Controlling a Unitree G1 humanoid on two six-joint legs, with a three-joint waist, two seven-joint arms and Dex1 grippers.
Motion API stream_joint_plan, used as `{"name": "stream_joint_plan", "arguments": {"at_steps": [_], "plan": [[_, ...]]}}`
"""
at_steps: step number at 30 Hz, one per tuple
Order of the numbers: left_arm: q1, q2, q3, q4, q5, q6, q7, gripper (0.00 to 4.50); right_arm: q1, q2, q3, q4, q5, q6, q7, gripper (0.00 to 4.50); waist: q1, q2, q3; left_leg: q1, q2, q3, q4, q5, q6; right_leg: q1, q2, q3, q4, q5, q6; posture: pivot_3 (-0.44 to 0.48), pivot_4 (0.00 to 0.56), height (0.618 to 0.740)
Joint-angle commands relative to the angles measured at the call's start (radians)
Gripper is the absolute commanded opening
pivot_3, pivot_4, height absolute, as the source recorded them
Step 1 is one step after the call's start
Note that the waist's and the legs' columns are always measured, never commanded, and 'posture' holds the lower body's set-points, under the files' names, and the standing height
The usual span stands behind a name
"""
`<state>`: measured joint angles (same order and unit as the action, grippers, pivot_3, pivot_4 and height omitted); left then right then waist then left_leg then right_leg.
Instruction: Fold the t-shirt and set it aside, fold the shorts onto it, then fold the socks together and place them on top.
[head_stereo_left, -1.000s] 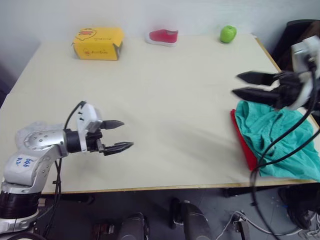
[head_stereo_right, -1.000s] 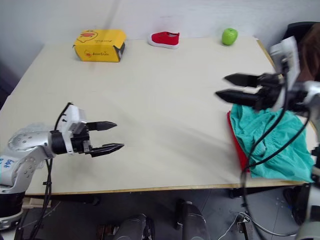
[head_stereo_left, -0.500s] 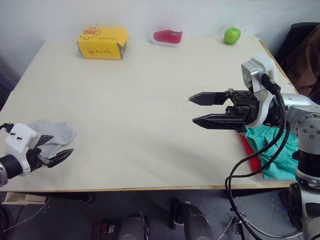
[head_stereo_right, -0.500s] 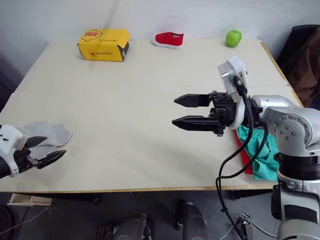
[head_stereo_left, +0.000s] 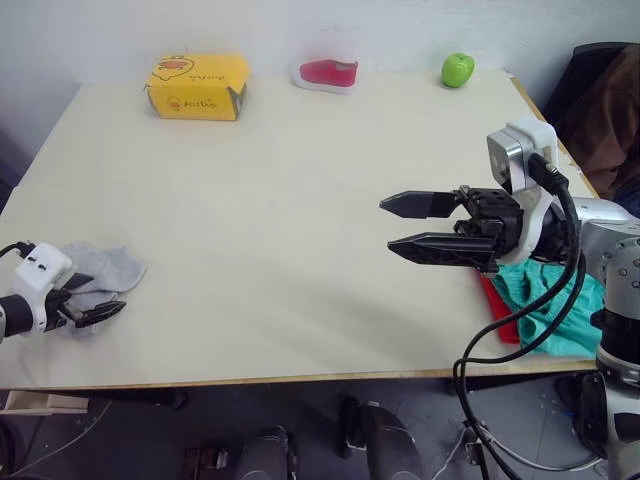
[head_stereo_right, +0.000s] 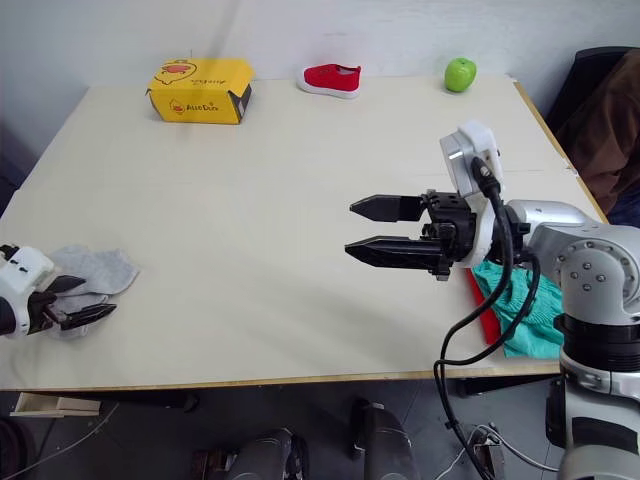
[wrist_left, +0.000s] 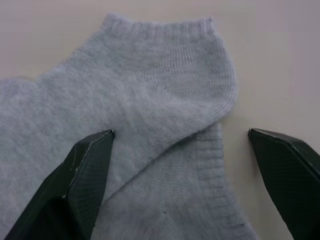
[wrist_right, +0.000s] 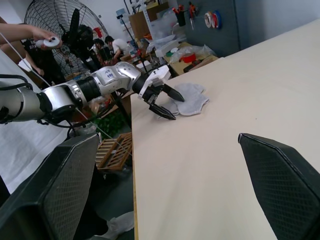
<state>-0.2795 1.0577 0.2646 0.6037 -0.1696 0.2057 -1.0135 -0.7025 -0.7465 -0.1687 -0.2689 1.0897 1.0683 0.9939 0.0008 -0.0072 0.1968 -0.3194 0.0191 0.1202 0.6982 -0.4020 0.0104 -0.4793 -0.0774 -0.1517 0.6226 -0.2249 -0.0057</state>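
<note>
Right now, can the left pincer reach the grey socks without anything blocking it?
Probably yes. The left pincer is open and already over the socks at the table's near left corner, one finger on the knit, and nothing lies between them.

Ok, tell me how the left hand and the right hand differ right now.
The left hand sits low at the near left edge of the table, while the right hand hangs out over the table's right-middle. The left hand's fingers straddle the grey socks; the right hand has bare tabletop under it, with the green shorts behind it. Both are open and holding nothing.
</note>
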Motion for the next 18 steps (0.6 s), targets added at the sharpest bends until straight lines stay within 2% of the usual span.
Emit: {"name": "stream_joint_plan", "arguments": {"at_steps": [1,7,13,14,16,18], "plan": [[-0.031,0.009,-0.053,0.104,0.047,-0.013,-0.018,3.71,0.007,-0.012,-0.043,-0.036,0.038,-0.001,-0.027,4.50,0.000,0.000,0.000,0.000,0.000,0.000,0.000,0.000,0.000,0.000,0.000,0.000,0.000,0.000,0.000,0.000,0.150,0.740],[-0.067,0.019,-0.065,0.148,0.028,0.055,-0.057,1.90,0.040,-0.025,-0.048,-0.073,0.057,-0.004,-0.051,4.50,-0.003,0.001,-0.001,0.001,0.000,0.000,0.000,0.000,0.000,0.000,0.000,0.001,0.003,0.000,0.000,0.000,0.150,0.740],[0.002,0.030,-0.025,0.039,-0.021,0.163,-0.081,0.18,0.052,-0.035,-0.041,-0.081,0.058,-0.017,-0.059,4.50,-0.006,0.001,-0.001,0.001,0.000,0.001,0.000,0.000,0.000,-0.001,0.000,0.002,0.002,0.000,0.000,0.000,0.150,0.740],[0.035,0.025,-0.006,-0.024,-0.046,0.197,-0.087,0.01,0.052,-0.035,-0.040,-0.080,0.056,-0.018,-0.060,4.50,-0.006,0.001,-0.001,0.001,0.000,0.002,0.000,0.000,0.000,-0.001,0.000,0.002,0.002,0.000,0.000,0.000,0.150,0.740],[0.122,0.011,0.034,-0.206,-0.115,0.310,-0.097,0.01,0.054,-0.036,-0.036,-0.080,0.052,-0.020,-0.060,4.50,-0.007,0.001,-0.001,0.001,0.000,0.002,0.000,0.000,0.000,-0.001,0.000,0.002,0.002,0.000,0.000,0.000,0.150,0.740],[0.223,0.004,0.076,-0.458,-0.214,0.490,-0.089,0.01,0.058,-0.038,-0.033,-0.081,0.050,-0.022,-0.059,4.50,-0.005,0.001,-0.001,0.001,0.000,0.002,0.000,0.000,0.000,-0.001,-0.001,0.003,0.002,0.000,0.000,0.000,0.150,0.740]]}}
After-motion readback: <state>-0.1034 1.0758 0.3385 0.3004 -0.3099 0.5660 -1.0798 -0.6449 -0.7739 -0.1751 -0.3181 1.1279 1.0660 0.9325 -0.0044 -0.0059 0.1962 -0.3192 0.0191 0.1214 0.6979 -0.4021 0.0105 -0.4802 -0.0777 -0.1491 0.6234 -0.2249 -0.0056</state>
